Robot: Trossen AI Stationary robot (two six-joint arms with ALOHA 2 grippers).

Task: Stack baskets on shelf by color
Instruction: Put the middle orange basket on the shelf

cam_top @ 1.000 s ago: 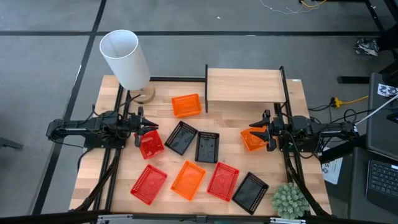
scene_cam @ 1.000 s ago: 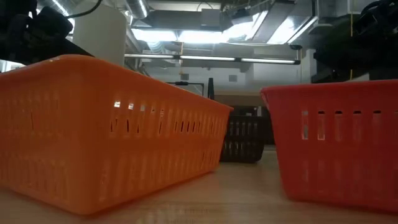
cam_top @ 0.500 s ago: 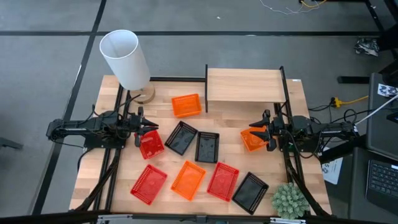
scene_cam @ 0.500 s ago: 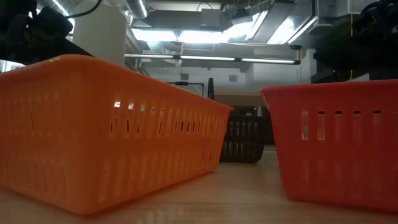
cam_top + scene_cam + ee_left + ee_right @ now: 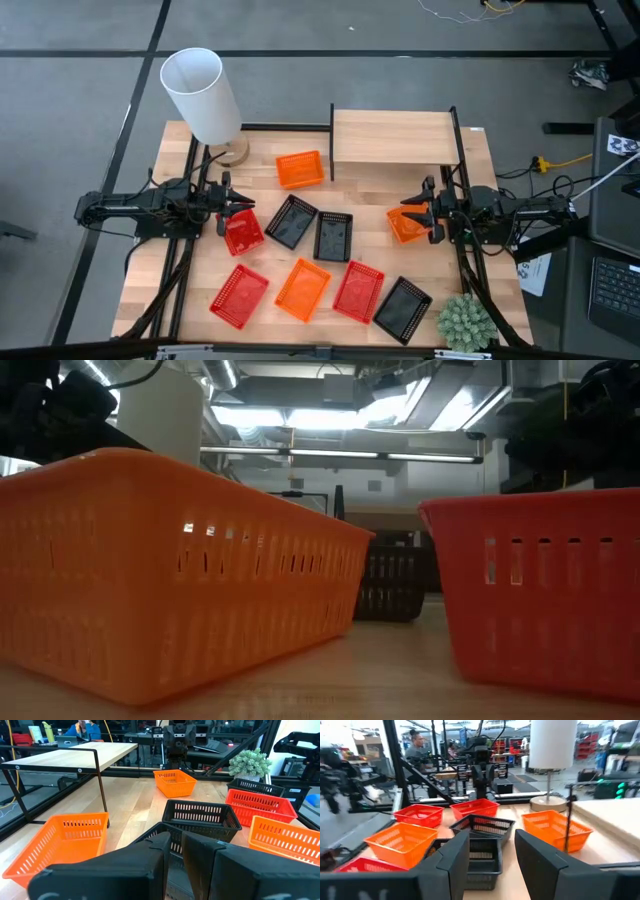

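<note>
Over on the right side of the table, the right gripper hangs low over the outer edge of an orange basket, its fingers only partly open. From above, the gripper seems to be right over that basket's wall, though I can't tell if it touches. The basket lies from the gripper toward the table's middle. The shelf stands bare just beyond it toward the far edge, its long side running across the table. That makes the right arm the nearer one by far, so a lift and a short carry back looks like the natural next move. Across the table, the left gripper hovers above the far edge of a red basket. Its fingers are drawn almost together with only a slit between, and I see nothing caught in it. The shelf is well apart from that arm. A second orange basket rests beside the shelf's left post. Two black baskets sit mid-table, and four more baskets line the near edge. Nothing is stacked yet, so I'd judge the job barely begun.
</note>
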